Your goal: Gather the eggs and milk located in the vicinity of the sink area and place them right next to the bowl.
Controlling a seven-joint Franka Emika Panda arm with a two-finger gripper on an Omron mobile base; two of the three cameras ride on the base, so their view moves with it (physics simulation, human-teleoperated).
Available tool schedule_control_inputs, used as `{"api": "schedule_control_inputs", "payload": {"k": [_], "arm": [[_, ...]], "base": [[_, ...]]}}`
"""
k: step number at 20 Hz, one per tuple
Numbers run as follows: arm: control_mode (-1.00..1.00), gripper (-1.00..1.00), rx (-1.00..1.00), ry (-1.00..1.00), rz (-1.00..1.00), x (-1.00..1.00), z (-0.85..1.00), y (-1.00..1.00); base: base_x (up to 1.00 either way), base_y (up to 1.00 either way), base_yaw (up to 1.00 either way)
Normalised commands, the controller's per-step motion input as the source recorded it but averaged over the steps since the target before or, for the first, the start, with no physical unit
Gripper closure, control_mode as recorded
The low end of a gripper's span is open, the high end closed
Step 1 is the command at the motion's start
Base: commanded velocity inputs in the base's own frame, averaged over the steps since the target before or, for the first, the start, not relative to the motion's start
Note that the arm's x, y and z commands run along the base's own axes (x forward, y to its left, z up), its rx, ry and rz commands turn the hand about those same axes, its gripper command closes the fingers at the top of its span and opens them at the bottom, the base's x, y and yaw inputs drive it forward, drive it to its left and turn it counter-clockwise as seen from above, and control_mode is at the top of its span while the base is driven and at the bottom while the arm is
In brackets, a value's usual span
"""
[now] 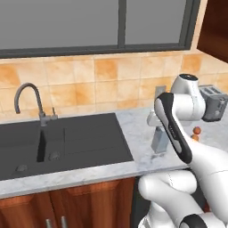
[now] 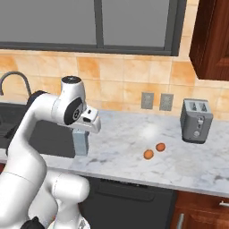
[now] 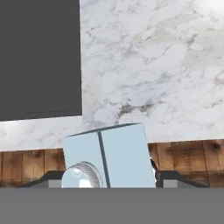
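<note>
While the gripper (image 3: pixel 109 177) brackets the milk (image 2: pixel 81 142), nothing is yet beside a bowl.
Landmark: sink (image 1: pixel 62 142). Counter (image 2: pixel 134 147) runs right of it; toaster (image 2: pixel 196 120) sits far right, well apart. Milk is held up in the air just right of the sink over the front edge, between the fingers, which look closed on its sides. Two eggs (image 2: pixel 148 154) lie farther right, untouched, close together. Judgement: the milk carry and both eggs remain.
</note>
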Motion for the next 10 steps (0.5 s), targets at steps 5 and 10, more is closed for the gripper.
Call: {"api": "schedule_control_inputs", "payload": {"k": [5, 10], "arm": [[1.00, 1.00, 0.00, 0.00, 0.00, 0.00, 0.00, 0.00], [1.00, 1.00, 0.00, 0.00, 0.00, 0.00, 0.00, 0.00]], "base": [[-0.12, 1.00, 0.00], [0.00, 1.00, 0.00]]}}
